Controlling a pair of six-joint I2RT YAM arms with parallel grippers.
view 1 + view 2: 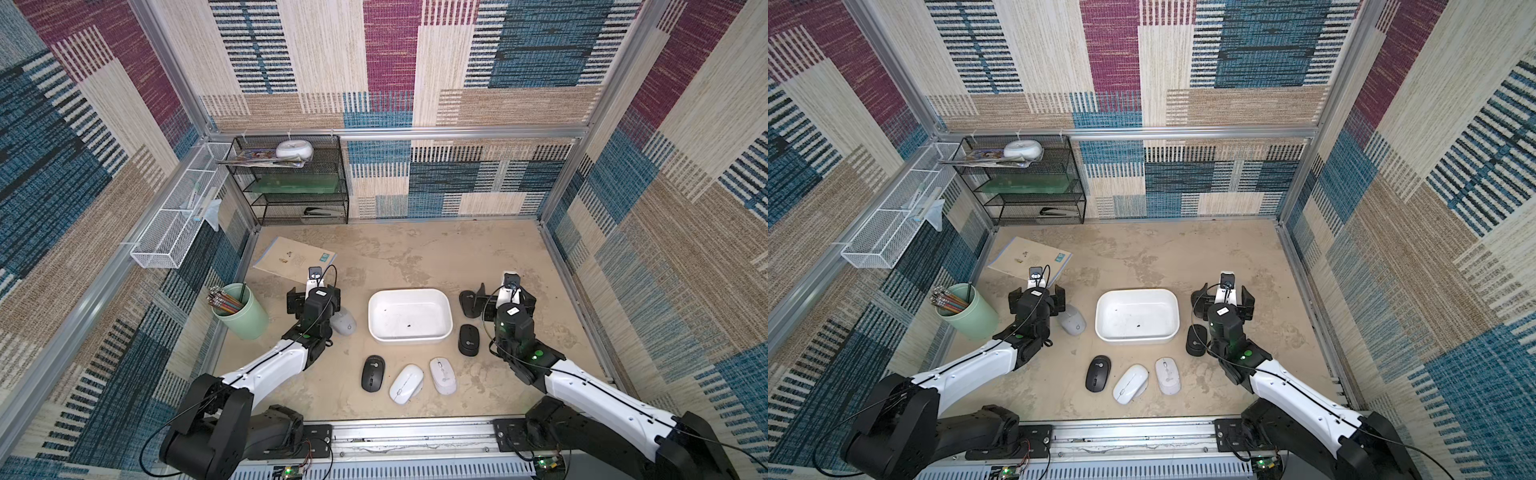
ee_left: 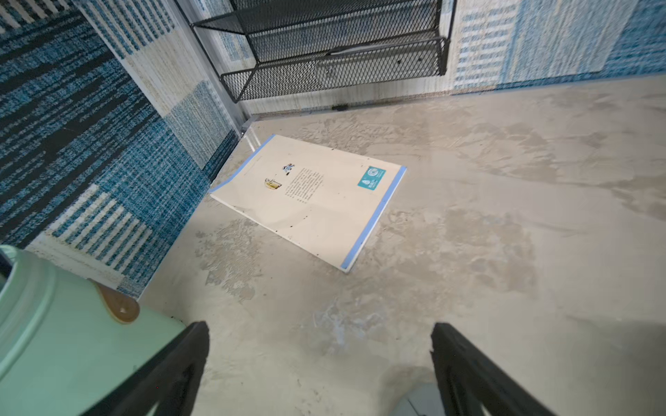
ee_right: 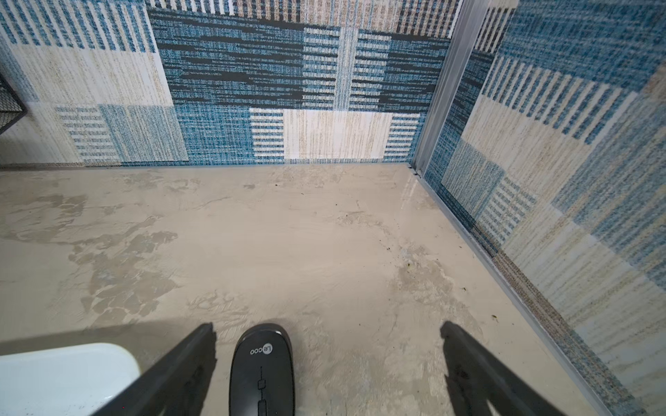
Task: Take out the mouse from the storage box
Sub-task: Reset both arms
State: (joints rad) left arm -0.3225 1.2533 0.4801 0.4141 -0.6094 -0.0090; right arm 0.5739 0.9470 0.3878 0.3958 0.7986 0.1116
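Shallow white plastic storage box (image 1: 409,338) is sitting mid-tabletop (image 1: 415,257), long axis running left–right, parallel to the patterned back wall (image 1: 457,183). Its inside is showing bare white floor with a few dark specks.

Six mice are lying on the tabletop around the box, all outside it:
- Grey oval mouse (image 1: 344,322): just left of the box, long axis roughly front-to-back.
- Matte black mouse (image 1: 372,372): on the robot's side of the box, long axis pointing at it, logo end toward it.
- Glossy white mouse (image 1: 406,383): same side, lying diagonally.
- Pale off-white mouse (image 1: 443,375): same side, pointing roughly at the box.
- Second black mouse (image 1: 469,339): just beside the box's right wall, long axis front-to-back.
- Lecoo-marked black mouse (image 3: 262,371): right of the box near its far corner, logo end pointing at the back wall.

Right gripper (image 3: 327,325) is standing spread wide, grasping nothing. The Lecoo-marked black mouse is lying between its fingers, nearer the box-side one.

Left gripper (image 2: 320,326), left of the box, is likewise spread wide and released, with bare tabletop between its fingers. A mint-green pencil cup (image 2: 54,342) is standing upright on the gripper's side away from the box.
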